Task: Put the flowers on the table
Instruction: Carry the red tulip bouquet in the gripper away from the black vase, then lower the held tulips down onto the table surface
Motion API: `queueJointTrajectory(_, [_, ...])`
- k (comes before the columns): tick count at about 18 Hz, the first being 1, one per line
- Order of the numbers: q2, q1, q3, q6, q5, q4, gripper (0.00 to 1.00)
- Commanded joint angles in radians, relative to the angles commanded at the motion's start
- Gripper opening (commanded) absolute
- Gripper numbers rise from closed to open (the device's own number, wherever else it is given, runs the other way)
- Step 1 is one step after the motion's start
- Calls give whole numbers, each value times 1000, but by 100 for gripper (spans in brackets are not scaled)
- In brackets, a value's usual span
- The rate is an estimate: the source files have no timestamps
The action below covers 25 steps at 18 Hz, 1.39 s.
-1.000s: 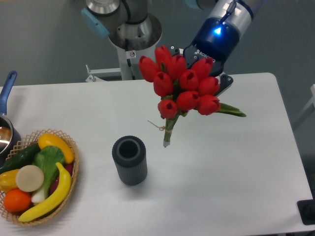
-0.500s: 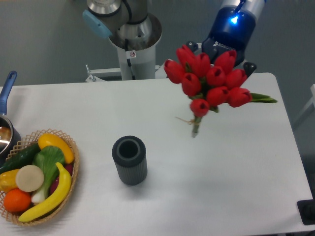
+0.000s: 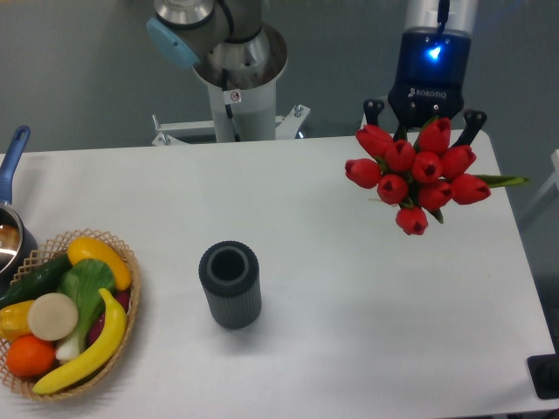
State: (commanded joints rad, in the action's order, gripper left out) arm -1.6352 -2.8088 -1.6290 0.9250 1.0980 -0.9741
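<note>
Arm: upright over the desk's (image 3: 349, 288) far right corner.
Claw (image 3: 425, 131): pointing down, gripping the flowers (image 3: 417, 173).
Flowers: red heads facing the camera, stems hidden.

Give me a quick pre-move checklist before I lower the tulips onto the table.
1. Hold on the flowers: cannot tell; the blooms hide where the gripper pinches.
2. Flowers off the table: ok; they hang under the gripper at the right rear, stems hidden.
3. Landing spot: ok, bare white surface below and in front.
4. Dark ribbed cylinder: ok, well to the left.
5. Fruit basket: ok, far left edge.
6. Table edge: not ok, one leaf reaches the right edge.
</note>
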Motion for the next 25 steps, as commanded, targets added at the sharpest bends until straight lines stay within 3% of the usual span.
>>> queueJointTrajectory(10, [-60, 9, -95, 141, 241, 0, 48])
queueJointTrajectory(20, [-210, 97, -75, 205, 563, 11, 48])
queueJointTrajectory(25, [-279, 106, -57, 218, 592, 12, 48])
